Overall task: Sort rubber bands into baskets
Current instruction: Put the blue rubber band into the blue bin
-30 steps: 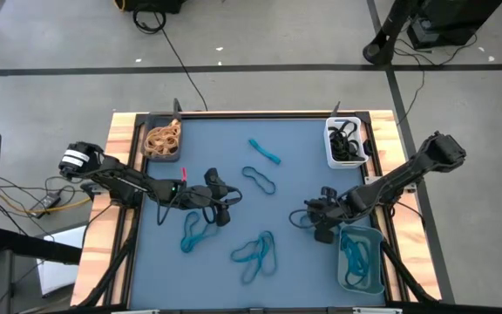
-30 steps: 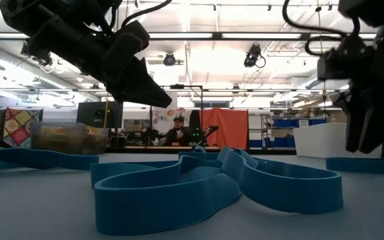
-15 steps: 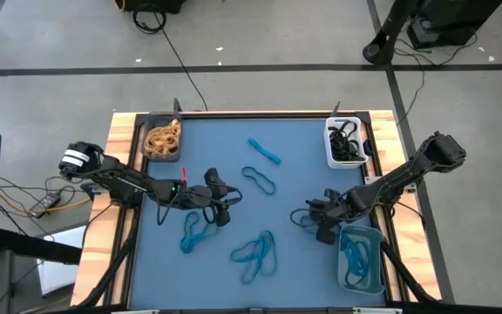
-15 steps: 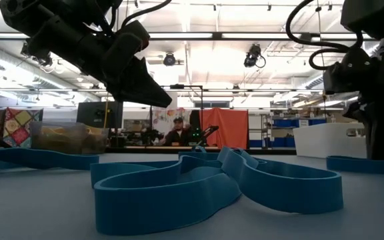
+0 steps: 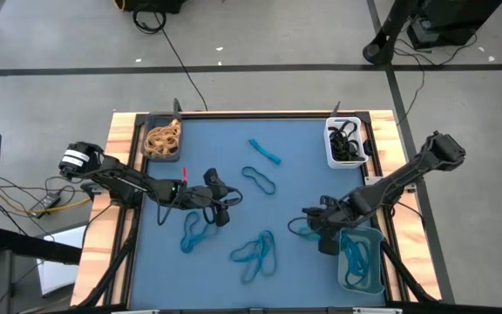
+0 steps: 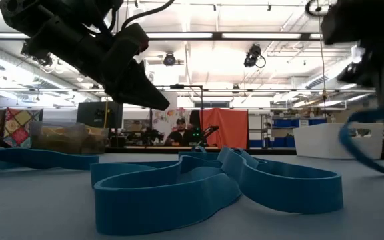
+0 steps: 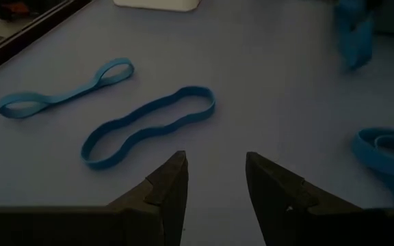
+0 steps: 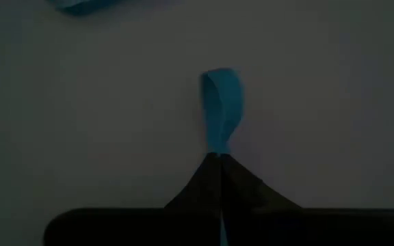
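Note:
My right gripper (image 5: 310, 228) is shut on a blue rubber band (image 8: 221, 102), just left of the grey-teal basket (image 5: 375, 277), which holds blue bands. The band also shows hanging in the low view (image 6: 362, 143). My left gripper (image 5: 225, 202) is open and empty above the mat, left of centre. Two blue bands (image 7: 149, 126) (image 7: 63, 92) lie flat beyond its fingers. More blue bands lie on the mat (image 5: 194, 231) (image 5: 254, 251). The dark basket (image 5: 146, 155) holds tan bands and the white basket (image 5: 329, 150) holds black ones. My right gripper pinches one end of the blue band (image 8: 217, 147) between its two shut fingers. The rest of the band sticks out past the fingertips as a narrow loop. In the low view the band hangs slack below the gripper, at or just above the mat.
The blue mat (image 5: 303, 187) is framed by a wooden border (image 5: 120, 209). The baskets stand at the far left, far right and near right corners. Black cables run over the floor behind the table.
My right gripper has gone down to the mat, then come up with the blue band and shifted a little toward the table's near edge. The band now hangs below it.

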